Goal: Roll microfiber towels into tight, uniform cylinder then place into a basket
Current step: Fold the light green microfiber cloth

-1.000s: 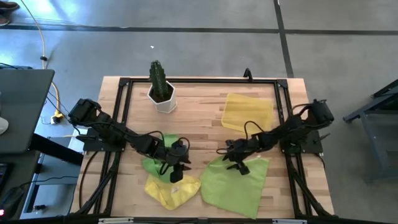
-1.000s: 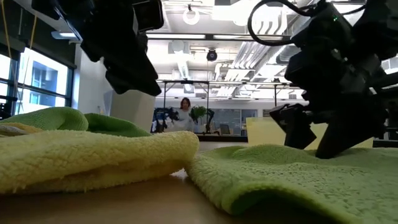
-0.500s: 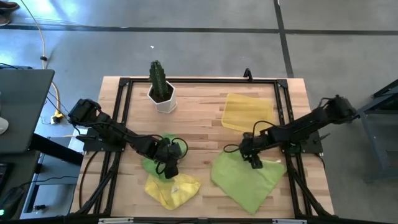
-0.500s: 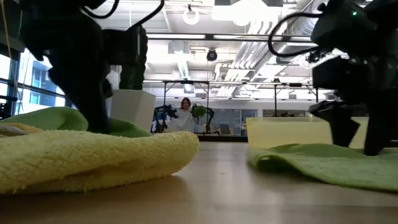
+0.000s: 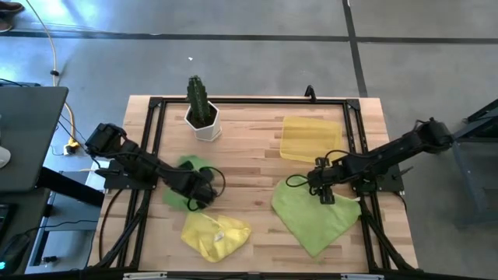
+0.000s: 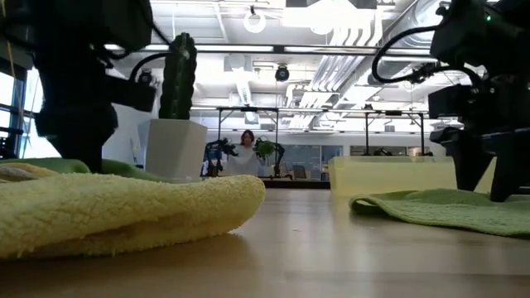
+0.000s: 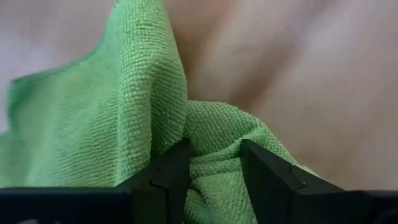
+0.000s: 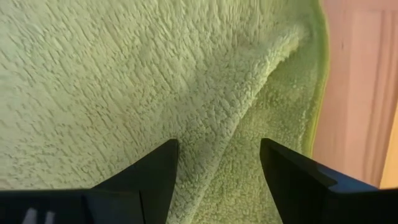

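Gripping a raised fold of the left lime green towel [image 7: 93, 124] with my left end effector [image 7: 214, 171]; in the left wrist view both fingers [image 7: 177, 168] pinch a ridge of cloth between them. From above, this towel [image 5: 187, 183] lies bunched on the counter [image 5: 249, 140], left of centre, in front of the white pot with the cactus [image 5: 201, 109].

My right end effector [image 8: 217, 168] is down on the second lime green towel [image 8: 124, 81]; a crease of cloth runs up between the fingers [image 8: 149, 171], but they stand apart, not clenched on that fold. From above, the towel [image 5: 315, 218] is spread near the counter's front right, with the end effector [image 5: 324, 187] at its rear edge.

Yellow towel [image 5: 214, 233] lies crumpled at front left, apart from both end effectors.

Basket [image 5: 310, 138]: translucent yellow tray, rear right, just behind the right towel. No towel visible inside it.
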